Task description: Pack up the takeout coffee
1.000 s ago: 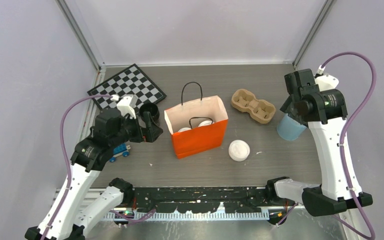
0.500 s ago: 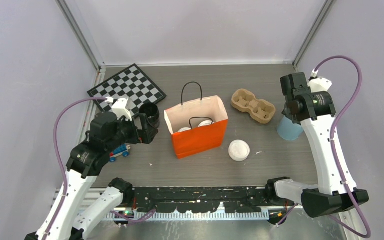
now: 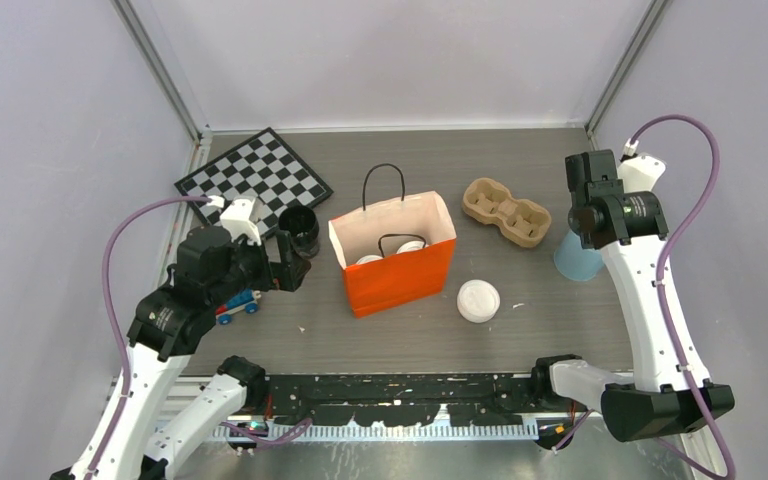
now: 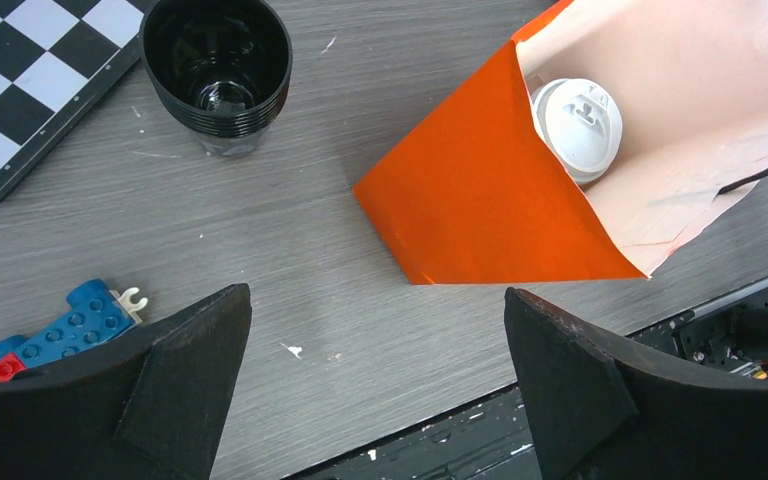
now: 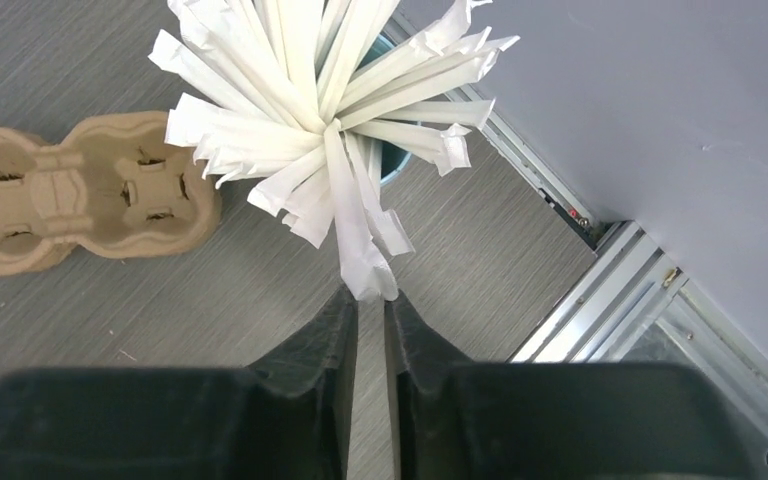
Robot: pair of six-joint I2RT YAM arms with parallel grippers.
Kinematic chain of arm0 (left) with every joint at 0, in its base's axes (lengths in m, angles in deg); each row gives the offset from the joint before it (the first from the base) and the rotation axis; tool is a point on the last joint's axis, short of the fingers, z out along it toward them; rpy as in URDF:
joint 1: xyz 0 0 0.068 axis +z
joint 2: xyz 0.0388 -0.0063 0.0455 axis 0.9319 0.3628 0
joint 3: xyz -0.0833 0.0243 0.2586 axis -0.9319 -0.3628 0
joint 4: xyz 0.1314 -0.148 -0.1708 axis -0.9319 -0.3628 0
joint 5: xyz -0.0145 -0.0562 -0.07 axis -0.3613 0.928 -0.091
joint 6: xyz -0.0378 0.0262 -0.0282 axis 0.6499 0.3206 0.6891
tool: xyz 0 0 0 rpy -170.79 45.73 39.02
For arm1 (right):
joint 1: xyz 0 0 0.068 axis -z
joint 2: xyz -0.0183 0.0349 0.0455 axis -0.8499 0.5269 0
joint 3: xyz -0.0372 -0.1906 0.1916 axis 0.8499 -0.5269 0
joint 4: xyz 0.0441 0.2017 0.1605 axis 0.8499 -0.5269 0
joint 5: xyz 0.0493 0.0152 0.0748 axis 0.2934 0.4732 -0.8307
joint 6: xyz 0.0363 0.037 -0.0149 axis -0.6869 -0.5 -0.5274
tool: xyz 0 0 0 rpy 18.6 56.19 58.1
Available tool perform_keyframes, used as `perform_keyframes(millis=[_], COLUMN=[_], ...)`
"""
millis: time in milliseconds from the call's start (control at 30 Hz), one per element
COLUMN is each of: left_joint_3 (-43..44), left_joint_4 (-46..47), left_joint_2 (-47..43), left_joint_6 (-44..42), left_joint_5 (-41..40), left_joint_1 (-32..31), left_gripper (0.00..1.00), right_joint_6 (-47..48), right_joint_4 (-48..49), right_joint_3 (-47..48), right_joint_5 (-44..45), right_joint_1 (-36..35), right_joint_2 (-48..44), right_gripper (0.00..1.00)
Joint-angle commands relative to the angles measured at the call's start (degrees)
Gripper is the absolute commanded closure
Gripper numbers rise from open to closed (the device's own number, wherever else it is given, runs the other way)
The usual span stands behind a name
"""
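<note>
Two takeout coffee cups with white sip lids (image 3: pixel 368 259) stand inside the upright orange bag (image 3: pixel 400 275); the left wrist view shows one lid (image 4: pixel 580 125) through the bag's mouth (image 4: pixel 480 200). My left gripper (image 4: pixel 372 295) hangs open over bare table between the black lidless cup (image 4: pixel 217 70) and the bag, holding nothing. My right gripper (image 5: pixel 370 298) is over the blue cup (image 3: pixel 578 258) of paper-wrapped straws (image 5: pixel 320 90), its jaws narrowed onto the tip of one straw (image 5: pixel 355 220).
A cardboard cup carrier (image 3: pixel 506 211) lies behind the bag to the right. A loose flat white lid (image 3: pixel 478 300) lies to the right of the bag. A checkerboard (image 3: pixel 254 180) and toy blocks (image 3: pixel 238 305) lie at the left. The frame rail (image 5: pixel 580 290) runs close beside the right gripper.
The right gripper's jaws have closed in onto a straw tip while its wrist settled over the blue cup. The left arm drew back slightly toward the near left, still open.
</note>
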Motion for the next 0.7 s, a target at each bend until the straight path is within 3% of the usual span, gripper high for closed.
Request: perform_keyframes(millis=[0, 133, 667], left_joint_3=[2.04, 1.83, 1.38], left_joint_4=[0.17, 0.36, 0.71], left_joint_2=[-0.29, -0.25, -0.73], left_joint_6=[-1.30, -1.13, -1.00], left_joint_5=[-0.92, -0.76, -0.81], left_joint_1=[-0.20, -0.20, -0.20], left_gripper=[0.00, 0.00, 0.00], right_joint_6=[2.03, 2.57, 6.82], right_joint_4=[2.89, 2.11, 0.79], right_joint_3=[1.04, 2.76, 14.09], right_joint_5=[1.13, 0.44, 0.62], right_joint_1=[0.21, 0.18, 0.21], right_joint_2=[-1.26, -1.08, 0.61], right_gripper=[0.84, 0.99, 1.00])
